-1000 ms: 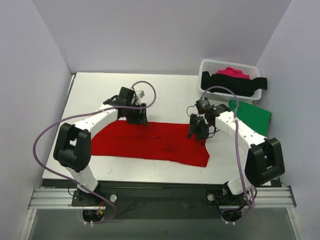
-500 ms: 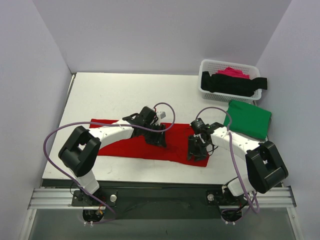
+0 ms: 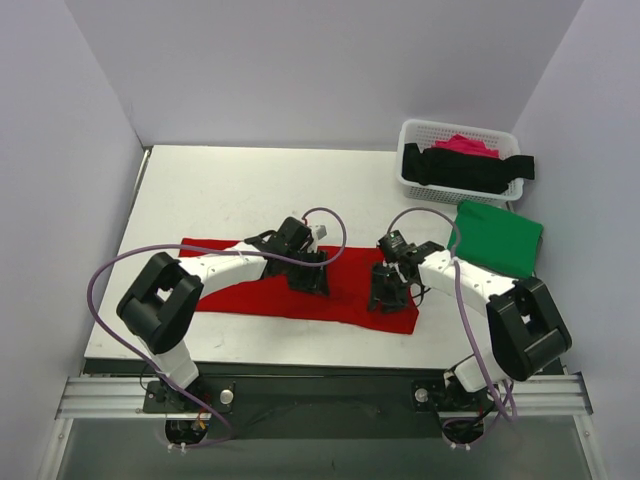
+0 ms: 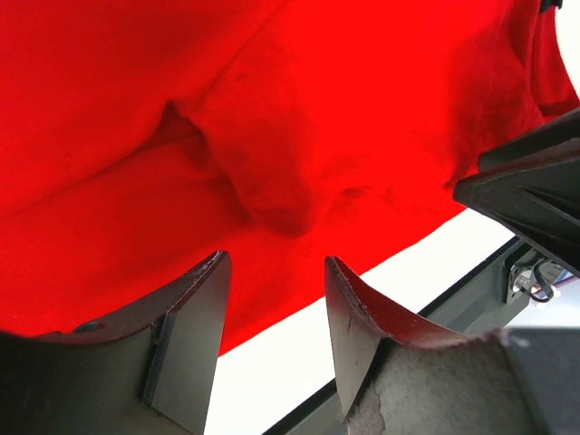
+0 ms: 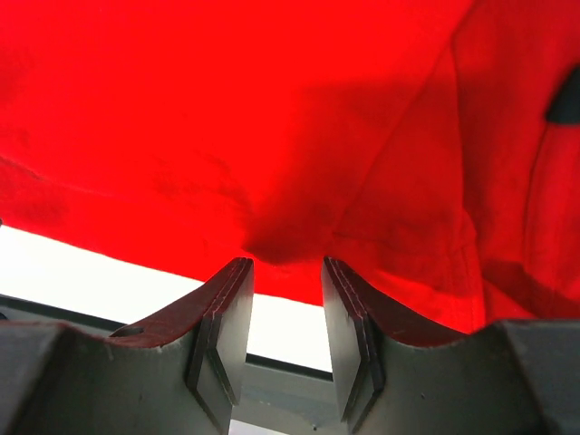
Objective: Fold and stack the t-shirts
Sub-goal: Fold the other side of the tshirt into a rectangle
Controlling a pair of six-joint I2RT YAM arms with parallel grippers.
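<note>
Left claw (image 4: 275, 263): jaws apart, nothing between them, a fold of red t-shirt (image 3: 340, 300) just beyond its tips | right claw (image 5: 283, 263): part open, empty, over that shirt near its edge | white tabletop (image 3: 220, 190) beneath both | green t-shirt (image 3: 500, 238) off to right claw's right

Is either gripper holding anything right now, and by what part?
Right gripper is part open and empty at the red t-shirt, by a fold near its right end, creases running to its tips. Left gripper stands open, nothing gripped.
</note>
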